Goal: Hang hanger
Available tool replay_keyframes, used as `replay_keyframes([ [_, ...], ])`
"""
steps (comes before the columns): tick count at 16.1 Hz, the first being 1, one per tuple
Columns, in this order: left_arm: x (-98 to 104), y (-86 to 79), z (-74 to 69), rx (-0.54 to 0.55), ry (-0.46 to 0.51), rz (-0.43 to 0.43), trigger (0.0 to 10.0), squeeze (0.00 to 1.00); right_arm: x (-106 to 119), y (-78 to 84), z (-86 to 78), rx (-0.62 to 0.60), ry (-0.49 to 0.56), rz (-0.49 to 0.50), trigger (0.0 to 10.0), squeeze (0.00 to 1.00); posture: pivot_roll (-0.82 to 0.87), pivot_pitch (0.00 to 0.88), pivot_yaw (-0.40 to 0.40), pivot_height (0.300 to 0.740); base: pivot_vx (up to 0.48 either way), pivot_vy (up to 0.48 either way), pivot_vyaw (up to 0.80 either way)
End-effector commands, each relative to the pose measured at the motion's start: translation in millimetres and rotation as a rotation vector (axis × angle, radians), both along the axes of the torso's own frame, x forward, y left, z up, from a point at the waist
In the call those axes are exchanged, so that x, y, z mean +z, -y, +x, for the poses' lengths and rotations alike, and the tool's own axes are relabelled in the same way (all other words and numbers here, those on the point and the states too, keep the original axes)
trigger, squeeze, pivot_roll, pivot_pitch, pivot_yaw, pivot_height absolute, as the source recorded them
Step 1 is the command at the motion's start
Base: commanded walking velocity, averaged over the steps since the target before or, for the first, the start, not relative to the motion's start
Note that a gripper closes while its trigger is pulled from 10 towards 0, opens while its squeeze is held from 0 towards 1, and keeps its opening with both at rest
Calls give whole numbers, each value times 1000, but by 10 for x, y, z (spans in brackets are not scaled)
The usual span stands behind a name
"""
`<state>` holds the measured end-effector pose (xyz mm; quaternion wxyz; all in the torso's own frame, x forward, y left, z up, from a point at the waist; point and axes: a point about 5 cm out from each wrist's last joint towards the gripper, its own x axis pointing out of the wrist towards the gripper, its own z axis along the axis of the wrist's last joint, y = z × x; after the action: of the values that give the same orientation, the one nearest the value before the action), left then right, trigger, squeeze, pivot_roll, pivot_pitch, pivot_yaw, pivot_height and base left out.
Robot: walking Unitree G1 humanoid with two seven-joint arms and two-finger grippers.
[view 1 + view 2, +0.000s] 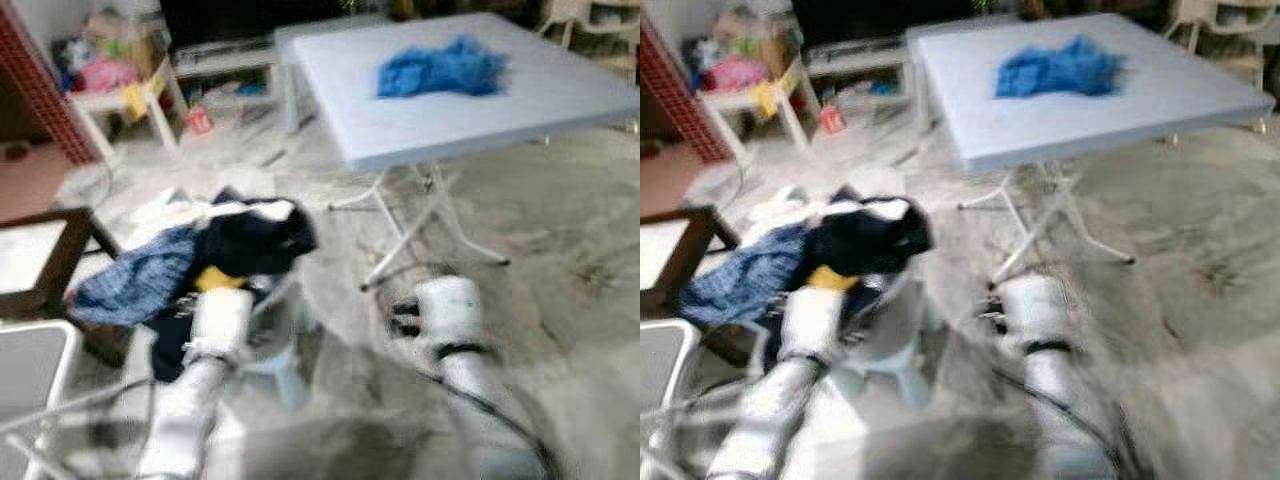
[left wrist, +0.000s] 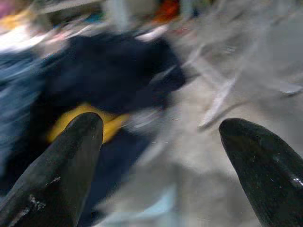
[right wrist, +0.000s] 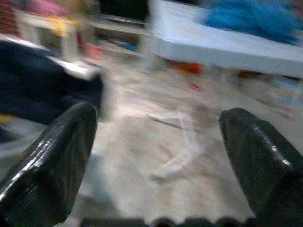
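Note:
All views are blurred. A heap of clothes [image 1: 215,250], dark navy over blue cloth with a yellow piece, lies on a small pale stool [image 1: 890,350] on the floor ahead to my left. My left arm [image 1: 215,330] reaches toward it. The left gripper [image 2: 161,127] is open and holds nothing, with the navy and yellow cloth [image 2: 94,85] just beyond its fingers. My right arm [image 1: 450,310] is raised beside it. The right gripper [image 3: 158,118] is also open and holds nothing, and points over bare floor toward the table's legs [image 3: 180,142].
A light grey folding table [image 1: 520,100] with a blue cloth [image 1: 440,70] on it stands ahead to the right on thin white legs [image 1: 420,220]. A dark wooden frame [image 1: 60,260] and a white rack [image 1: 40,380] stand at my left. Cluttered white shelves [image 1: 130,90] are at the back left.

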<state>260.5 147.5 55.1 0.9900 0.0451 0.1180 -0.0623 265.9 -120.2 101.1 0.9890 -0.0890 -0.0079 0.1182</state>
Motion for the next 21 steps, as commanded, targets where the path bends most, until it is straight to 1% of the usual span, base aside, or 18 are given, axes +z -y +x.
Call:
replay_keyframes([
  [1, 69, 90, 28, -28, 39, -11, 10000, 0, -24, 129, -8, -35, -12, -22, 10000, 0, -84, 47, 83, 740, 0, 0, 0],
  [3, 109, 100, -3, -83, 72, -60, 10000, 0, -18, 149, -12, -48, -8, -21, 10000, 0, -85, 47, 83, 740, 0, 0, 0],
  [4, 122, 94, -8, -85, 80, -54, 10000, 0, -20, 157, -15, -51, -8, -22, 10000, 0, -85, 47, 83, 740, 0, 0, 0],
  [5, 131, 99, -17, -97, 83, -81, 10000, 0, -24, 162, -14, -55, -7, -24, 10000, 0, -84, 46, 81, 740, 0, 0, 0],
  [8, 158, 115, -42, -110, 114, -119, 10000, 0, 2, 151, 17, -49, 7, -26, 10000, 0, -79, 35, 70, 740, 0, 0, 0],
  [10, 177, 143, -60, -125, 128, -150, 10000, 0, 17, 146, 40, -41, 12, -27, 10000, 0, -77, 32, 62, 740, 289, 0, 0],
  [15, 164, 155, -81, -122, 127, -161, 10000, 0, 34, 125, 51, -22, 17, -33, 10000, 0, -76, 38, 51, 740, 337, 0, 0],
  [21, 157, 188, -85, -139, 123, -159, 10000, 0, 28, 104, 45, -15, 17, -32, 10000, 0, -83, 39, 59, 740, 331, 0, 0],
])
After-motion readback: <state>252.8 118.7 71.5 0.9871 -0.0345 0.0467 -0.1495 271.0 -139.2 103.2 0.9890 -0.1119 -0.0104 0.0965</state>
